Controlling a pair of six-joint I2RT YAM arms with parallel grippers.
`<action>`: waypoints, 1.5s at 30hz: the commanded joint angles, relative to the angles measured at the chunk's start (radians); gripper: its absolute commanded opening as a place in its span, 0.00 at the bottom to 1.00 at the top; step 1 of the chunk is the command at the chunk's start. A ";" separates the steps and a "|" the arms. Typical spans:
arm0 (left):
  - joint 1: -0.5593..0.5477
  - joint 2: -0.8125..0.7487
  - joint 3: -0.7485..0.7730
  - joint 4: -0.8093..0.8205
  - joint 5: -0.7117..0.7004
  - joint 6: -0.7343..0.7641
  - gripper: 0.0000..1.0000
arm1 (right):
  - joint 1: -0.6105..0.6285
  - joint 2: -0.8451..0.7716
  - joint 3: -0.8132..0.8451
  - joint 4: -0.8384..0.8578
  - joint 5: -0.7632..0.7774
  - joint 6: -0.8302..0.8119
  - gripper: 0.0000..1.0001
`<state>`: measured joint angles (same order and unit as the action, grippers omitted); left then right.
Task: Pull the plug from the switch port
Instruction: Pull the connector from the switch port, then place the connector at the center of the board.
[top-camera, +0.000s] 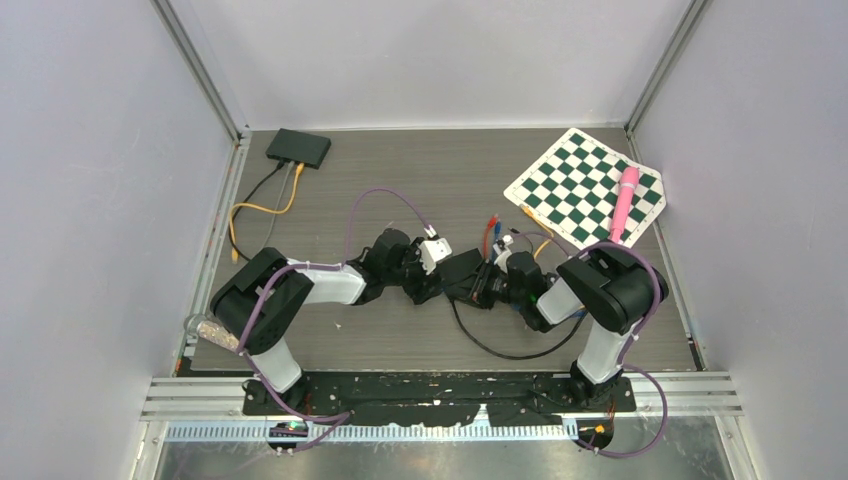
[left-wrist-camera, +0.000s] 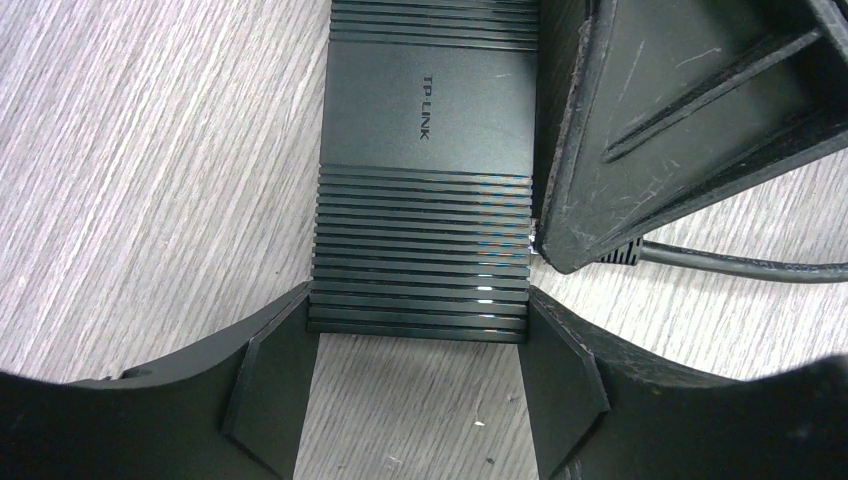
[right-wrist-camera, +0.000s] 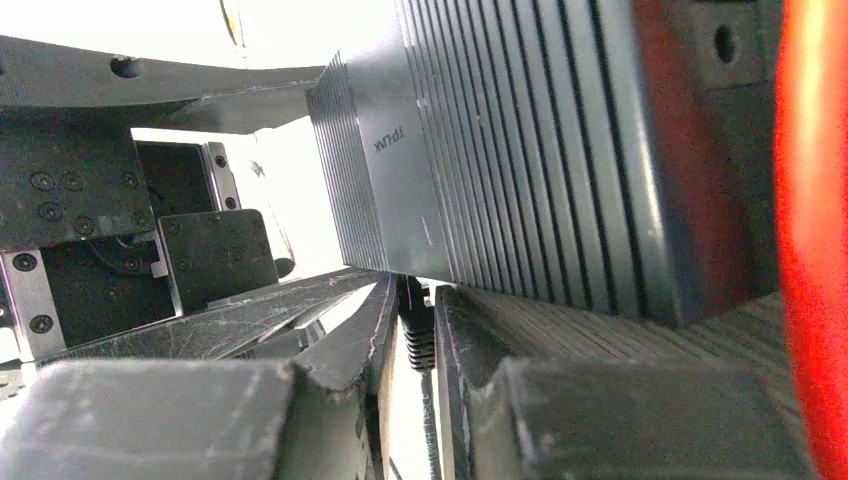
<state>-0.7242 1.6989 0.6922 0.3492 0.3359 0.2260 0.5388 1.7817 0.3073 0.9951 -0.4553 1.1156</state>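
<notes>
A black TP-Link switch (top-camera: 462, 270) lies on the table between my two arms; its ribbed top shows in the left wrist view (left-wrist-camera: 425, 150) and the right wrist view (right-wrist-camera: 500, 150). My left gripper (left-wrist-camera: 418, 340) is shut on the switch's near end, one finger against each side. It shows at mid-table in the top view (top-camera: 437, 275). My right gripper (right-wrist-camera: 417, 310) is shut on the black plug (right-wrist-camera: 417, 325), which sits at the switch's side; it also shows in the top view (top-camera: 488, 285). The plug's black cable (left-wrist-camera: 740, 262) trails away from the switch and loops towards the front (top-camera: 500, 350).
A second black box (top-camera: 298, 147) with yellow and grey cables sits at the back left. A green-and-white chequered board (top-camera: 585, 185) with a pink stick (top-camera: 625, 200) on it lies at the back right. Red and blue leads (top-camera: 492, 232) stand just behind the switch.
</notes>
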 joint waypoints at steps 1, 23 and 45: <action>-0.017 0.004 -0.027 -0.046 -0.049 -0.014 0.38 | -0.005 -0.007 -0.040 -0.162 -0.004 -0.122 0.05; -0.018 -0.081 -0.093 0.064 -0.068 -0.041 1.00 | -0.003 -0.528 -0.228 -0.267 0.070 -0.198 0.05; -0.018 -0.459 -0.356 0.439 -0.431 -0.333 1.00 | -0.302 -0.769 0.523 -1.176 0.327 -0.655 0.05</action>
<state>-0.7395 1.3155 0.3534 0.7273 0.0383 -0.0513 0.3477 0.8864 0.7315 -0.1688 0.0364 0.4969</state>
